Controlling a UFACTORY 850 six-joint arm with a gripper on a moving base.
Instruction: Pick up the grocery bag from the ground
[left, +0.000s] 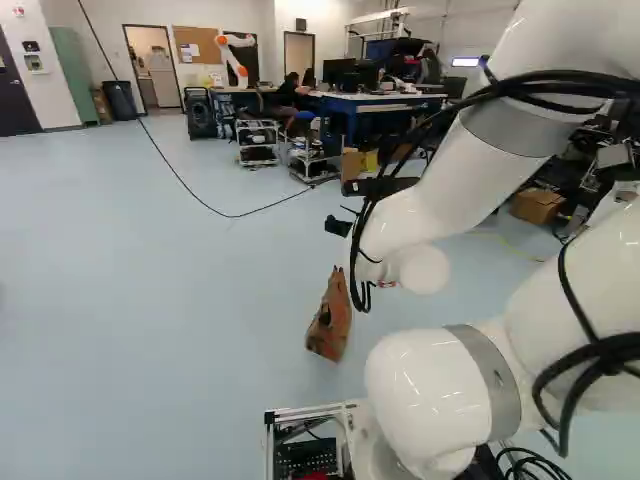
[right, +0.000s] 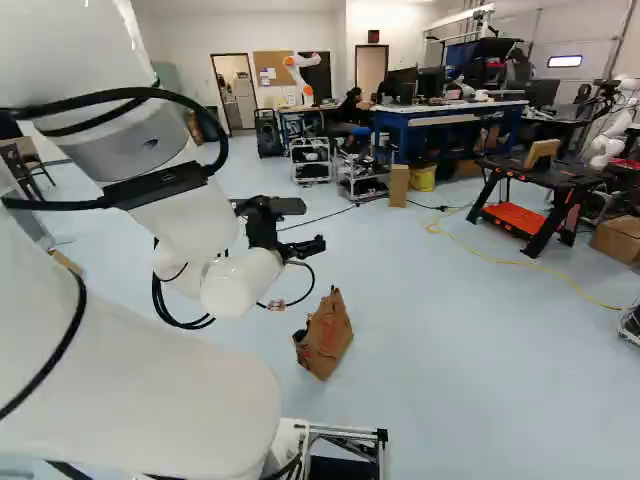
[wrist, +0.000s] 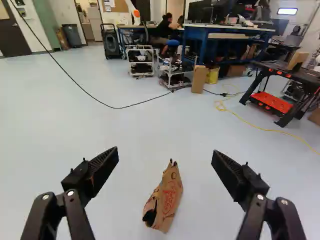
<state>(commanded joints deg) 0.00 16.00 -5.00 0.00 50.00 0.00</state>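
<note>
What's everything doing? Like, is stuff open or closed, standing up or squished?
Black ribbed fingers, open, holding nothing
Brown paper grocery bag, crumpled, on the floor, not held
White jointed arm, bent
Tall tan cardboard box, standing upright
Yellow cord, loose on the floor

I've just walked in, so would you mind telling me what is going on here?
A white robot arm is set to pick up a crumpled brown paper grocery bag. Its tool is open and empty, pointing out over the floor with the bag ahead of it. Nothing is gripping the bag, and it has not yet been lifted.
</note>
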